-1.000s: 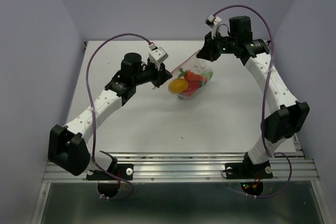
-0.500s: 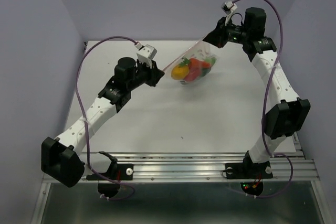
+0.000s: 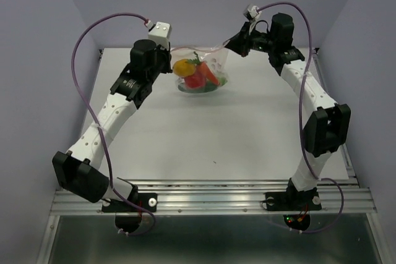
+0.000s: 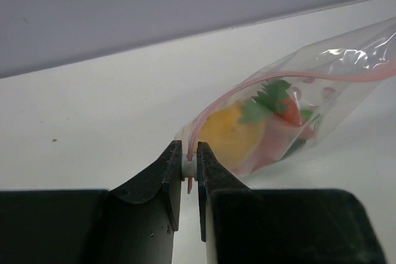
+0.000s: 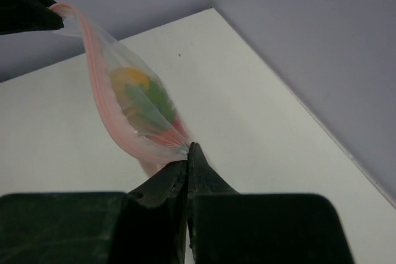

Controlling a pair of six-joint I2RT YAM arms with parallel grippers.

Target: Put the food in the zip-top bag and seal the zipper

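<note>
Top view: the bag (image 3: 213, 66) hangs over the far part of the table (image 3: 204, 134), stretched between the left gripper (image 3: 169, 55) and the right gripper (image 3: 231, 44). The food (image 3: 197, 75) sits inside it, low in the middle. The zipper (image 3: 199, 49) forms the top edge, and its long axis runs straight from one gripper to the other. Left wrist view: the left jaws are nearly together, pinching the zipper's left end. The strip leads up and to the right, away from the fingers. Right wrist view: the right jaws are fully together on the opposite corner. The strip leads up and to the left toward the left fingers. Whether the mouth is pressed shut cannot be told. A sealing stroke would likely follow this axis.
</note>
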